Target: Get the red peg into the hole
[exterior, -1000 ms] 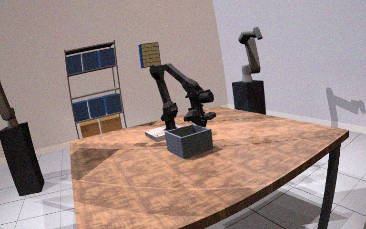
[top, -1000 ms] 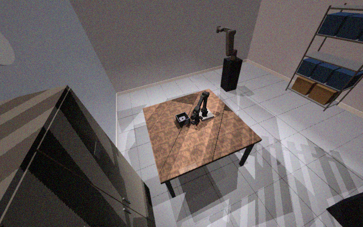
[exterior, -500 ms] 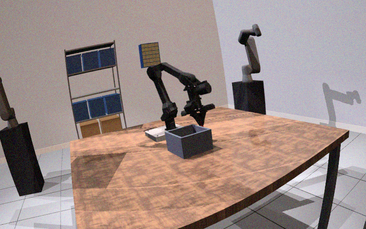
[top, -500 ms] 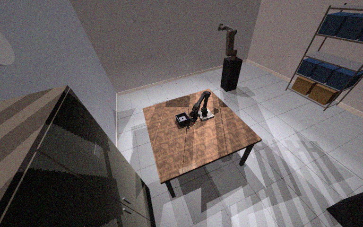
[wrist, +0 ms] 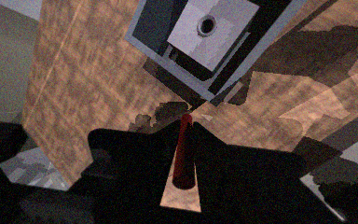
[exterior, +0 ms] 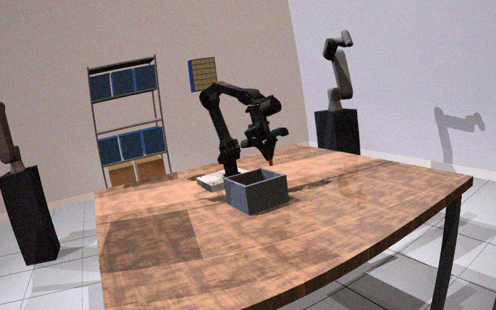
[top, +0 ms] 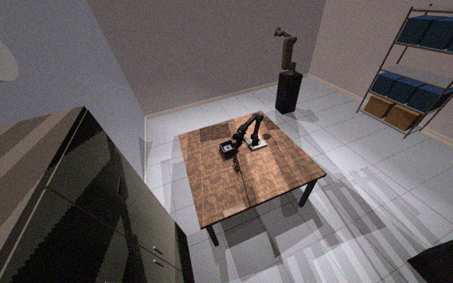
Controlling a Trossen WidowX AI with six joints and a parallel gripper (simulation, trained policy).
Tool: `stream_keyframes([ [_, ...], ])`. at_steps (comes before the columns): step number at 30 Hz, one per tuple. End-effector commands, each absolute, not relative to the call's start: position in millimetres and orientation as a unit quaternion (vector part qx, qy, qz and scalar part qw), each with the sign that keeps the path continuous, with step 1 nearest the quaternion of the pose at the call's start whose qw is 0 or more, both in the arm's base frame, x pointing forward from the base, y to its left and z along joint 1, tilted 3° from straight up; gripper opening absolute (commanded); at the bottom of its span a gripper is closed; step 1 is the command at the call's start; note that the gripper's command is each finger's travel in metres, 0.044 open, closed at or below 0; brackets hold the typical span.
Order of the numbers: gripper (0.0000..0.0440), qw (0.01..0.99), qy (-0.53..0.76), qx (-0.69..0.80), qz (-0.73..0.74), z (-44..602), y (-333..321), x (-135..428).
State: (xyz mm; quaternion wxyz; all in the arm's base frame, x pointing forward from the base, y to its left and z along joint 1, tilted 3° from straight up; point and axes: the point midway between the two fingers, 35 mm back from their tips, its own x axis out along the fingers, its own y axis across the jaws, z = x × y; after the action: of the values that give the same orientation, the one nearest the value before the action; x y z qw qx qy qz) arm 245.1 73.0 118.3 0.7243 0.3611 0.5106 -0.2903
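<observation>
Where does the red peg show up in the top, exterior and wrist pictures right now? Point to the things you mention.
Top: can't be made out.
Exterior: red peg (exterior: 270,162) (wrist: 185,154) right of centre, tip below the gripper (exterior: 270,157) (wrist: 186,124).
Wrist: lower centre.
Shared landmark: the open box (top: 227,155) (exterior: 237,197) (wrist: 165,63).

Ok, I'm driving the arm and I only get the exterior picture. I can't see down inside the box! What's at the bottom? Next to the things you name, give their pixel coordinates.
Observer: The wrist view shows a pale plate (top: 225,149) (wrist: 186,35) in the box (exterior: 268,195) (wrist: 170,66), with a round hole (top: 227,147) (wrist: 207,26) in it.
Operator: Is anything in the hole?
Observer: No peg is in it; it looks dark and open.
Operator: And how's my red peg (exterior: 270,162) (wrist: 184,154)?
Observer: In the wrist view, it runs lengthwise between the gripper's (exterior: 270,159) (wrist: 187,122) closed fingers, outside the box's rim.
</observation>
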Motion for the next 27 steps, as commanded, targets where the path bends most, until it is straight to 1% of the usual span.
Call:
stream_keyframes([
  [1,0.0,0.73,0.501,0.357,-0.297,126.1,60.0,255.5],
  [13,0.0,0.729,0.477,0.368,-0.325,132.2,18.8,285.0],
  [27,0.0005,0.714,0.47,0.386,-0.347,118.2,-18.3,310.0],
])
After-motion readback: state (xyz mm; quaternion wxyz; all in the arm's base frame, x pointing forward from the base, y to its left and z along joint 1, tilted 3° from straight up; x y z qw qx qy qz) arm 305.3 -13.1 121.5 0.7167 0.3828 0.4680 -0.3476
